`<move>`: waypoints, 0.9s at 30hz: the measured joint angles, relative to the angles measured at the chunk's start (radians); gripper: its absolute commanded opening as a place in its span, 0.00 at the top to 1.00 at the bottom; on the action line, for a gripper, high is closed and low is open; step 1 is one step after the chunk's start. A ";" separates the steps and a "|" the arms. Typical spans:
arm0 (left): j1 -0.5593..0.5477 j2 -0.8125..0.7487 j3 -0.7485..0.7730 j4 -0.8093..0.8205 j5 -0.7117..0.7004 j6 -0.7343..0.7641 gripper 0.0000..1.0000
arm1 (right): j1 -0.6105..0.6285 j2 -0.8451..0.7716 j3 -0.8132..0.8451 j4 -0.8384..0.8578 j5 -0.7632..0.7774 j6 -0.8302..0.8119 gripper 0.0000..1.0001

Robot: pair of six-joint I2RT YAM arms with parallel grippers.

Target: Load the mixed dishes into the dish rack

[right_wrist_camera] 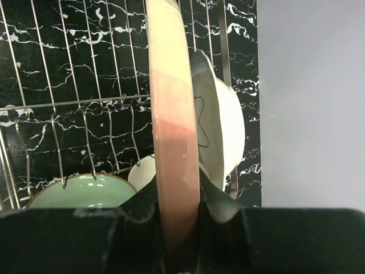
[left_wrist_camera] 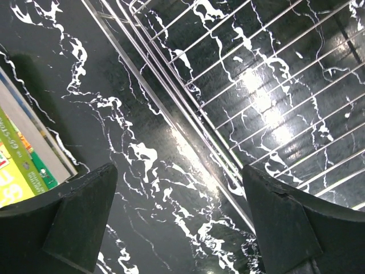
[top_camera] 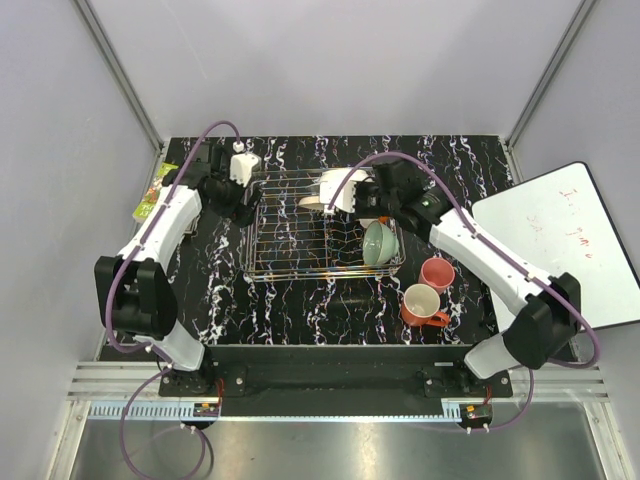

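The dish rack [top_camera: 290, 245] of silver wire stands mid-table. My right gripper [top_camera: 352, 196] hovers over its far right part, shut on the rim of the peach-pink plate [right_wrist_camera: 171, 114], which stands on edge between the fingers [right_wrist_camera: 219, 202]. Just behind that plate a white plate [right_wrist_camera: 231, 131] stands upright. A pale green bowl [top_camera: 378, 243] rests in the rack's right end. The pink cup [top_camera: 437, 273] and the orange mug [top_camera: 422, 305] sit on the table right of the rack. My left gripper [left_wrist_camera: 179, 220] is open and holds nothing, low over the table beside the rack's left rail [left_wrist_camera: 188, 131].
A green book [top_camera: 152, 195] lies at the table's left edge, close to my left arm. A whiteboard [top_camera: 565, 240] leans at the right. Grey walls close off the back and both sides.
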 measured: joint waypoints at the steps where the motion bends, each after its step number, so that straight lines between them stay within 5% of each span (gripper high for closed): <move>1: 0.000 0.005 0.002 0.000 0.000 -0.008 0.06 | 0.000 -0.016 -0.009 -0.002 -0.002 0.003 1.00; 27: 0.000 0.012 0.002 0.001 0.012 -0.066 0.07 | 0.020 0.061 -0.038 -0.014 0.031 -0.033 1.00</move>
